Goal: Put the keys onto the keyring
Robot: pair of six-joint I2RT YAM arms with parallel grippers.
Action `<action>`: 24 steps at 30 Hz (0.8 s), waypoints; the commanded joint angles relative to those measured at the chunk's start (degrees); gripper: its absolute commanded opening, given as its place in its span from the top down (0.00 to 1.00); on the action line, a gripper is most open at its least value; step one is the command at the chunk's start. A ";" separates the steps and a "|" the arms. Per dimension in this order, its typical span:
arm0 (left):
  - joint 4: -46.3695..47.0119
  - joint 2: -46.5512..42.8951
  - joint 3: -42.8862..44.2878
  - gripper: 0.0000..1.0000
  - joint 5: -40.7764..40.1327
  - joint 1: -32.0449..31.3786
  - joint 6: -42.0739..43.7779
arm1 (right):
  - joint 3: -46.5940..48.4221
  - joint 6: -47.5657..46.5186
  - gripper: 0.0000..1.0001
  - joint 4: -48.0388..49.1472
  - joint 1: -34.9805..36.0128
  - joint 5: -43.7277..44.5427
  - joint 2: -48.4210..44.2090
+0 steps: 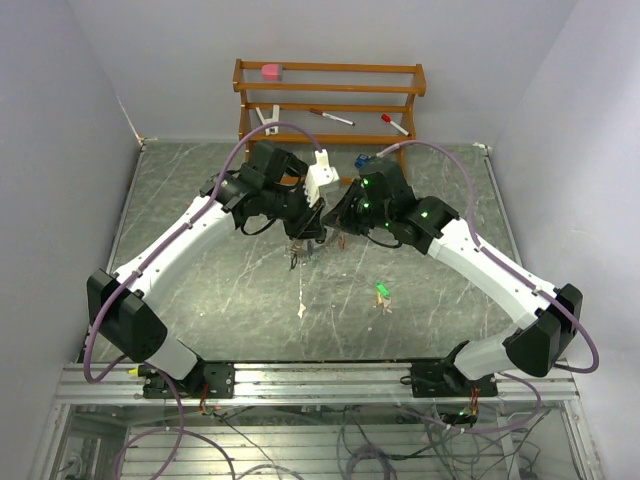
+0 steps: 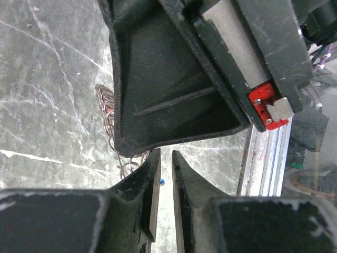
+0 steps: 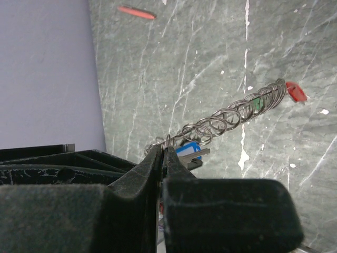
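Note:
The keyring [image 3: 231, 115] is a stretched spiral coil of wire, and it carries a green tag [image 3: 256, 103] and a red tag [image 3: 296, 92]. My right gripper [image 3: 164, 151] is shut on the wire at its near end. A blue-headed key [image 3: 188, 149] hangs just past the fingertips. In the top view both grippers meet at mid-table, the right gripper [image 1: 341, 228] against the left gripper [image 1: 312, 236], with the coil dangling below [image 1: 298, 255]. My left gripper [image 2: 165, 158] has its jaws a narrow gap apart, with nothing seen between them. The coil lies to its left. A green key [image 1: 381, 291] lies alone on the table.
A wooden rack [image 1: 330, 92] stands at the back with pens and a pink block. A blue object [image 1: 362, 160] sits behind the right wrist. A small red object [image 3: 136, 12] lies on the table near the wall. The metal rail [image 2: 263, 158] runs along the table's near edge.

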 commanded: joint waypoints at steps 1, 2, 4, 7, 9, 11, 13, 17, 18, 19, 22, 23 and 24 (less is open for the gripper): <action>1.26 0.09 0.53 0.76 -1.97 -0.27 0.43 | 1.98 -0.32 1.00 2.84 0.54 -0.26 -1.29; 1.43 0.03 0.53 0.77 -2.43 -0.27 0.45 | 1.81 -0.33 1.00 2.91 0.56 -0.27 -1.54; 1.79 -0.08 0.45 0.79 -3.62 -0.27 0.41 | 1.55 -0.24 1.00 3.11 0.68 -0.35 -1.94; 1.82 -0.04 0.45 0.84 -4.43 -0.26 0.80 | 1.31 -0.35 1.00 3.43 0.64 -0.34 -2.58; 1.84 0.07 0.60 0.88 -4.17 -0.27 0.80 | 1.31 -0.48 1.00 3.47 0.68 -0.35 -2.66; 1.85 0.05 0.86 0.90 -4.05 -0.25 0.81 | 1.10 -0.45 1.00 3.60 0.68 -0.51 -2.72; 1.80 0.03 1.03 0.93 -3.95 -0.24 1.08 | 0.90 -0.58 1.00 3.73 0.64 -0.54 -2.89; 1.26 -0.48 1.15 0.93 -3.96 -0.27 2.45 | 0.78 -0.72 1.00 3.81 0.68 -0.34 -3.29; 1.23 -0.64 1.07 0.93 -4.26 -0.27 2.76 | 0.83 -0.91 1.00 3.95 0.64 -0.48 -3.40; 1.19 -0.83 1.06 0.93 -4.65 -0.27 3.23 | 0.91 -1.01 1.00 3.80 0.63 -0.83 -3.49; 0.68 -1.40 1.11 0.93 -5.93 -0.14 4.93 | 0.96 -1.58 1.00 3.81 0.65 -1.54 -3.83; 0.44 -1.60 1.14 0.93 -6.20 -0.17 5.57 | 1.00 -1.56 1.00 3.77 0.66 -1.56 -3.93; 0.25 -1.69 1.07 0.93 -6.46 -0.18 6.14 | 1.15 -1.53 1.00 3.64 0.64 -1.75 -3.92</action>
